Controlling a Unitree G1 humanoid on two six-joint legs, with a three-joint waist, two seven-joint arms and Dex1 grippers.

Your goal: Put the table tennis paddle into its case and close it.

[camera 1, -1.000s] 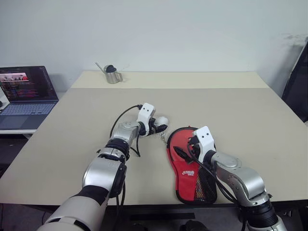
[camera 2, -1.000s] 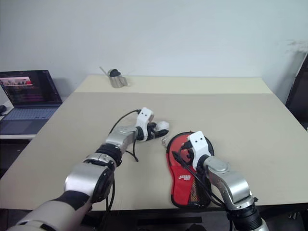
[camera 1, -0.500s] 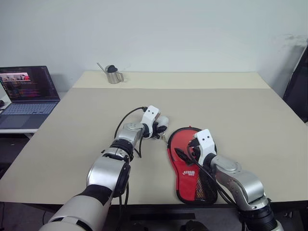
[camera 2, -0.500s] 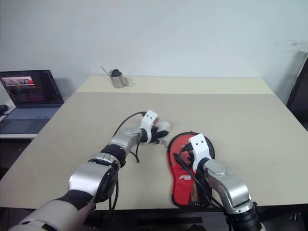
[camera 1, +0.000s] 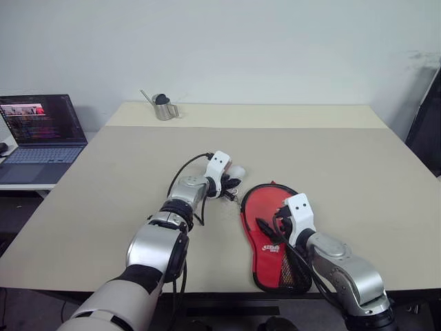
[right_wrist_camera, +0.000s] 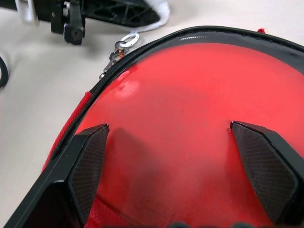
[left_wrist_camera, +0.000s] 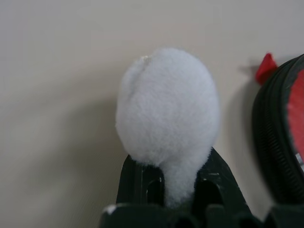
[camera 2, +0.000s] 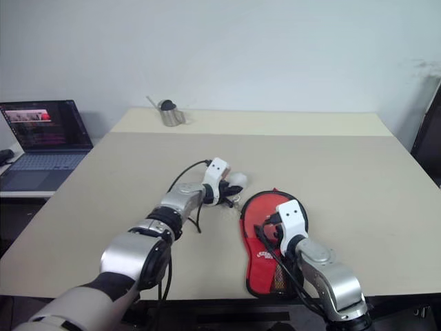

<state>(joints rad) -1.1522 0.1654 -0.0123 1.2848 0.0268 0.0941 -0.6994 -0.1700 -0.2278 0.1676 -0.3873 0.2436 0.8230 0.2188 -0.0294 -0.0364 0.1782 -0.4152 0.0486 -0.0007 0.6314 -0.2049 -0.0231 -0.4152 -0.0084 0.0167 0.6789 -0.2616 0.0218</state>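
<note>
The left hand [left_wrist_camera: 178,187] is pinched on a white fluffy pom-pom [left_wrist_camera: 167,111], apparently the zip pull, at the head of the case [camera 1: 265,224], probably to draw the zip closed. The right hand [right_wrist_camera: 183,166] hangs spread over the case's red face, ready to steady it on the bench [camera 1: 344,158]. The paddle is presumably inside.

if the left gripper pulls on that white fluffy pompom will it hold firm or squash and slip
The pompom looks soft, already pinched thin between the left gripper's fingers, so it likely squashes. Its fuzz may slip. It seems clipped to the case, which probably drags along.
</note>
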